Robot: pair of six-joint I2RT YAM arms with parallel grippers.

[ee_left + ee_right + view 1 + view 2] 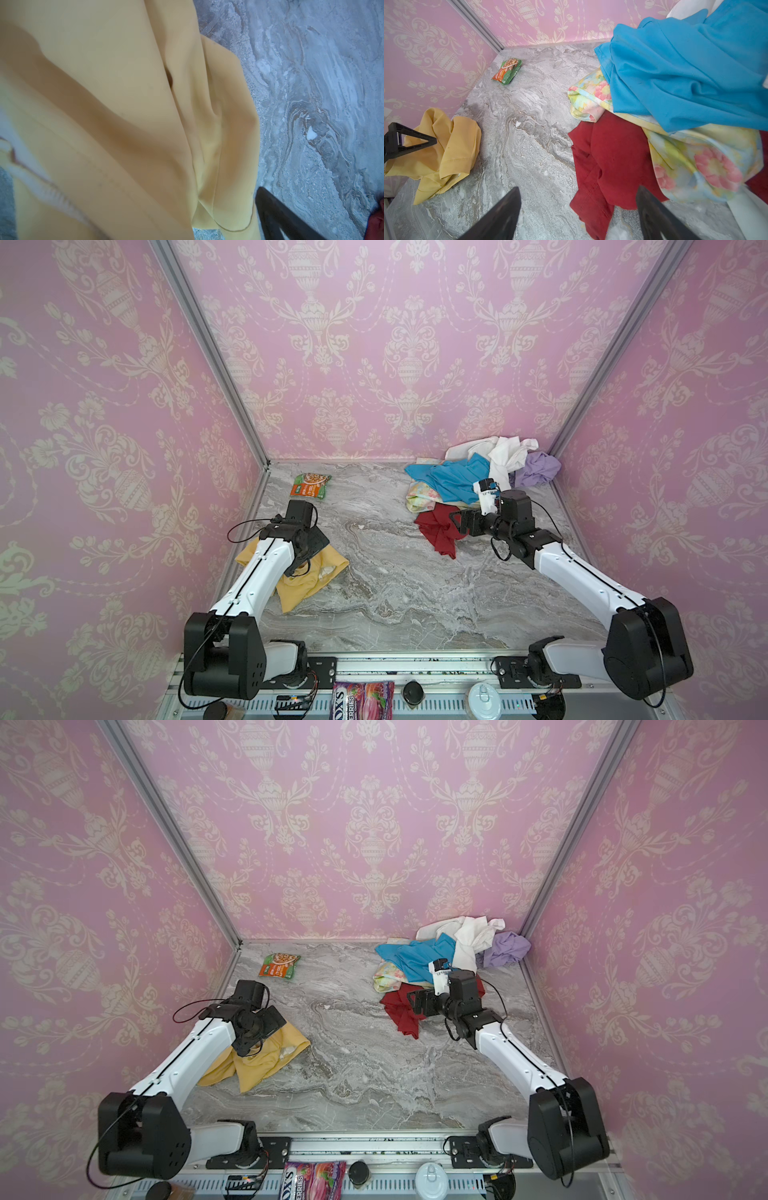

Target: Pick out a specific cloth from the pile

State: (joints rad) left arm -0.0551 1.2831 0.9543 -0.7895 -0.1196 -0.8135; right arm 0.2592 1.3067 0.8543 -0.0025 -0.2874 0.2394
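walls: pink paper with pale urns on three sides, their upper parts cut off by the frame
table: grey marbled top, its near edge lost under the arm mounts
left arm: white and black, lying across the near-left part of the cloth and hiding it in both top views
right arm: stretched toward the pile, its wrist covering part of the red cloth
pile: heaped in the far right corner; blue cloth on top, white cloth and lavender cloth behind it at the wall, floral cloth under the blue, red cloth spilling onto the table at the near edge; what lies deeper is hidden
the cloth: mustard yellow, crumpled on the table at the left, well apart from the pile and right under the left gripper; its folds fill the left wrist view, blurred along one side
left gripper: only one finger shows, set far out to the side and clear of the fabric; its mate is hidden behind the cloth, so it reads as spread; whether it touches the cloth cannot be told
right gripper: both fingers wide apart with nothing between them, poised above the red cloth's edge
snack packet: green and orange, alone near the far left corner, print too small to read
candy bag: below the table's near edge, cut off by the frame
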